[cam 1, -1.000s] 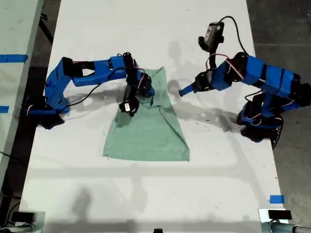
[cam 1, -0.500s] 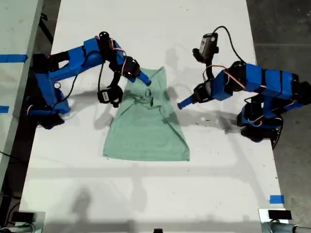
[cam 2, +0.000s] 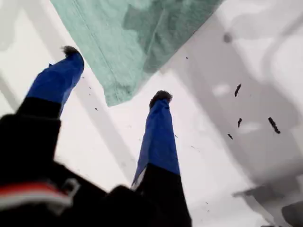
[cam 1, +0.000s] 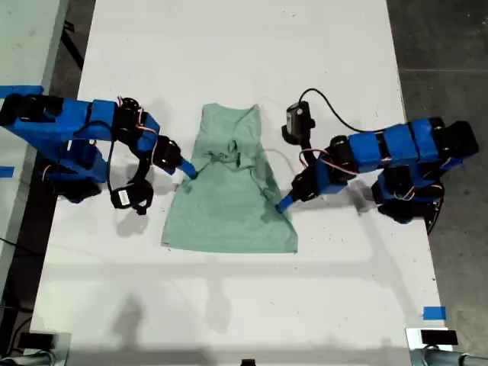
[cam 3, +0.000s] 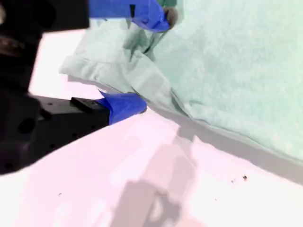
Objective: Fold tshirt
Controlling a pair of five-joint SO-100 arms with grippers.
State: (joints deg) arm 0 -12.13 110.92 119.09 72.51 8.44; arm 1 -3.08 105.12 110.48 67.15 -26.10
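The pale mint-green tshirt [cam 1: 229, 198] lies flat in the middle of the white table [cam 1: 229, 305], narrow at the far end and wide at the near hem, with creased folds near its middle. My first gripper [cam 1: 284, 203] is at the cloth's edge on the exterior view's right. In the first wrist view it [cam 2: 116, 73] is open, a hemmed corner of the tshirt [cam 2: 142, 33] lying between its fingertips. My second gripper [cam 1: 187, 172] is at the edge on the exterior view's left. It [cam 3: 147, 61] is open, straddling a folded edge of the tshirt [cam 3: 227, 61].
Dark specks [cam 2: 272, 125] dot the table near my first gripper. A blue tape square [cam 1: 433, 313] sits at the near corner on the exterior view's right. Another table with blue tape [cam 1: 19, 91] stands at the exterior view's left, and dark floor [cam 1: 450, 46] borders the right.
My second gripper has left the tshirt's upper middle and drawn back to the edge on the exterior view's left. My first gripper has come down and nearer, to the cloth's edge on the right.
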